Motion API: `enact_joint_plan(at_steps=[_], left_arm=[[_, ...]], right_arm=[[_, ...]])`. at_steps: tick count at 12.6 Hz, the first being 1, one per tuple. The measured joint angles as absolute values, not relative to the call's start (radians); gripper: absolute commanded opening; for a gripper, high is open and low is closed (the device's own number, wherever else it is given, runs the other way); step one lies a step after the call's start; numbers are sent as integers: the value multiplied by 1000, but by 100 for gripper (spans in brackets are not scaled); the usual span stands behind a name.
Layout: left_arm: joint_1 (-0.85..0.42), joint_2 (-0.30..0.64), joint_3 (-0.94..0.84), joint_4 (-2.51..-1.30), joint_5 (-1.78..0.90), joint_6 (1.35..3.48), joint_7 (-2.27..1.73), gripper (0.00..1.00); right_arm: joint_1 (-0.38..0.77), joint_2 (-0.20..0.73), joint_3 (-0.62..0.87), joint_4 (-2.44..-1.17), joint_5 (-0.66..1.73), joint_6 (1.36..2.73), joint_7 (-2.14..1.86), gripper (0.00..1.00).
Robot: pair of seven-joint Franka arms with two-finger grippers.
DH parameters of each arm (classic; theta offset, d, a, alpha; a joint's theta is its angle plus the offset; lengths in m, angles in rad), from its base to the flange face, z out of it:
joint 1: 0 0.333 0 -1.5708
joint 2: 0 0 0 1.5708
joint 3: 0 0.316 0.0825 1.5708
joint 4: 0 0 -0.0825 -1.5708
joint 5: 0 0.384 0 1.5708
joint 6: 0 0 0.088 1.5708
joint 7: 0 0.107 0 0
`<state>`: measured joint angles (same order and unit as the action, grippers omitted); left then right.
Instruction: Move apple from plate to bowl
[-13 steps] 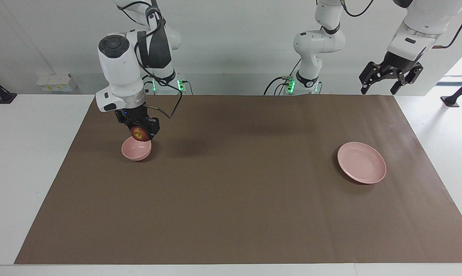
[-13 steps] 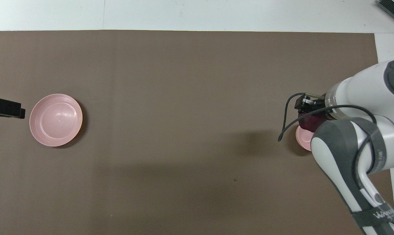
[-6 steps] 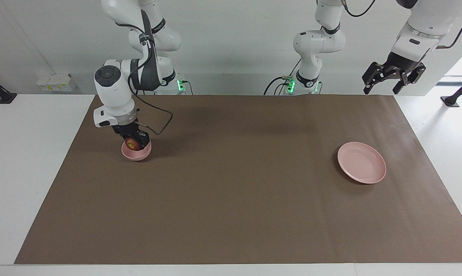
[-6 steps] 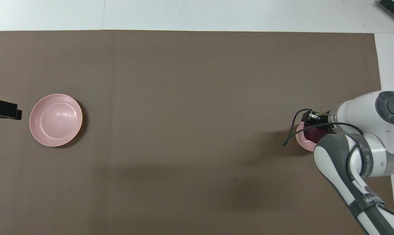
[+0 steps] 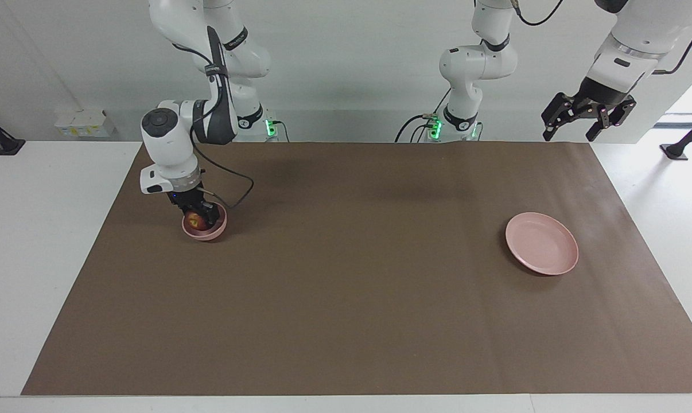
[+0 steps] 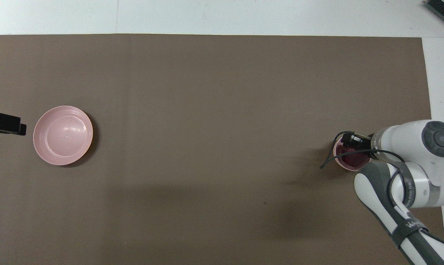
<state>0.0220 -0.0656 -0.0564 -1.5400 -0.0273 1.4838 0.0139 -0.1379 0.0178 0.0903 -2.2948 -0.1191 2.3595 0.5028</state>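
Note:
The small maroon apple [image 5: 194, 219] sits low inside the deep pink bowl [image 5: 208, 232] toward the right arm's end of the table. My right gripper [image 5: 201, 213] reaches down into the bowl, right at the apple. From overhead the apple [image 6: 351, 157] shows dark inside the bowl [image 6: 339, 162], partly under the right gripper [image 6: 351, 143] and its wrist. The wide pink plate [image 5: 541, 243] lies bare toward the left arm's end, also seen from overhead as the plate [image 6: 63, 135]. My left gripper [image 5: 587, 119] hangs open, high above the mat's edge, and waits.
A brown mat [image 5: 346, 275] covers most of the white table. A black cable loops from the right wrist beside the bowl. The left gripper's tip [image 6: 4, 123] shows beside the plate from overhead. A small white box stands by the wall.
The right arm has come down, lowering the apple from just above the bowl into it. The left arm has barely moved.

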Motion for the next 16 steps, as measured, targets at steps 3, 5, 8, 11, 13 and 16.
enact_joint_plan(at_steps=[3,5,8,11,13,16], left_arm=[[22,-66,-56,-1540,-28,1482,14,100],[22,-66,-56,-1540,-28,1482,14,100],[22,-66,-56,-1540,-28,1482,14,100],[22,-66,-56,-1540,-28,1481,14,100],[22,-66,-56,-1540,-28,1481,14,100],[22,-66,-56,-1540,-28,1481,14,100]], right_arm=[[-137,8,96,-2214,-121,2242,474,100],[-137,2,97,-2115,-118,2119,397,100],[-135,-1,102,-1983,-95,1960,318,100],[-132,-4,111,-1847,-73,1781,263,100],[-133,-10,110,-1745,-38,1681,251,100],[-133,-12,110,-1615,-14,1527,248,100]])
